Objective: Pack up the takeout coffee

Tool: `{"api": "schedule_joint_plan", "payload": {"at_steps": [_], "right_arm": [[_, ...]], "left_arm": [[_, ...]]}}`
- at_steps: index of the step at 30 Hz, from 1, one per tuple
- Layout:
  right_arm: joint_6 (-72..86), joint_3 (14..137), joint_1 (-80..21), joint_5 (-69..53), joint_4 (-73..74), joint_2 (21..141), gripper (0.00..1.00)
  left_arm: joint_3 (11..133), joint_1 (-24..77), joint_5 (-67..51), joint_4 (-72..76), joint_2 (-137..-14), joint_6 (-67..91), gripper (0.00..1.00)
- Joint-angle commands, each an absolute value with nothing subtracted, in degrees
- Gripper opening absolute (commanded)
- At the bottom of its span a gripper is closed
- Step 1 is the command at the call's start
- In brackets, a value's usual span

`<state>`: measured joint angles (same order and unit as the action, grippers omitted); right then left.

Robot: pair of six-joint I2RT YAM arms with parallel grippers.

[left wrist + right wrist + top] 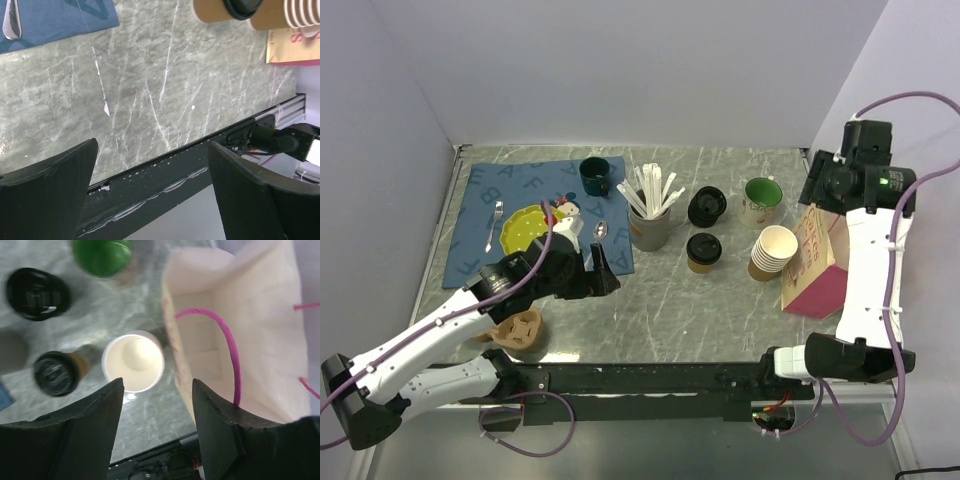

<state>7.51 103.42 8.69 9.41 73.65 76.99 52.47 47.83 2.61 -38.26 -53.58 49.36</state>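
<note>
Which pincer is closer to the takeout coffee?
Left. The left pincer sits left of the takeout coffee; the right pincer hovers farther off, beyond the cup stack.

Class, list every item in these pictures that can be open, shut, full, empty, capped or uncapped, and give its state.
Pink paper bag: open, nothing visible inside.
Small tan paper cup with black plastic lid: capped, upright, outside the bag.
Stack of lidless tan paper cups: uncapped, top cup empty.
Left gripper: open, holding nothing.
Right gripper: open, holding nothing.
</note>
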Motion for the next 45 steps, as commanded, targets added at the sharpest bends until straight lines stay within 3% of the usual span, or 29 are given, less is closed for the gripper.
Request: {"api": "schedule_joint_plan", "payload": {"at_steps": [1,5,8,11,18,23,24,25,28,38,39,40,43,45], "right_arm": [[6.15,115.99,9.05,-2.28,74.61,76.28,0.66],[7.91,123.13,9.05,2.61,77.07,77.61,0.73],[7.56,120.77,9.05,11.14,77.08,76.21,0.78],[6.77,116.03,9.14,15.2,77.17,75.06,0.91],[5.54,103.72,10.54,12.32,74.63,73.83,0.86],[3.25,98.0,12.83,4.75,70.75,74.09,0.76],[3.34,98.09,12.83,6.14,70.84,74.27,0.72],[3.08,98.09,13.01,6.67,70.67,74.7,0.63],[2.99,97.74,13.36,9.05,69.97,75.23,0.52],[1.32,93.08,13.89,10.46,67.94,75.67,0.4],[1.14,93.25,13.97,10.72,67.94,75.93,0.36],[1.06,93.86,13.97,11.16,67.85,75.94,0.24],[0.88,97.18,13.97,13.97,69.34,76.2,0.09],[0.97,99.83,13.89,16.08,71.35,76.46,0.04]], "left_arm": [[55.63,47.81,2.11,-38.76,-54.75,47.55,0.97],[56.34,47.81,2.37,-38.23,-55.28,46.67,0.97],[56.86,47.81,2.29,-38.06,-55.81,45.97,0.97],[56.78,47.81,2.2,-37.36,-55.81,45.79,0.97],[56.07,47.81,1.14,-35.6,-55.9,45.97,0.97],[57.21,47.81,1.93,-36.38,-57.04,45.18,0.97],[57.48,47.81,2.28,-37.0,-57.13,45.09,0.97],[58.0,47.73,2.37,-37.18,-57.39,45.0,0.97],[58.62,47.72,2.02,-37.7,-57.39,45.09,0.97],[60.82,47.72,3.6,-41.04,-55.28,45.53,0.97],[60.91,47.72,3.6,-41.22,-54.94,45.61,0.97],[60.82,47.72,3.69,-41.39,-54.76,45.7,0.97],[60.73,47.72,3.95,-42.01,-54.32,45.62,0.97],[61.08,47.72,4.39,-42.8,-53.97,45.27,0.97]]}}
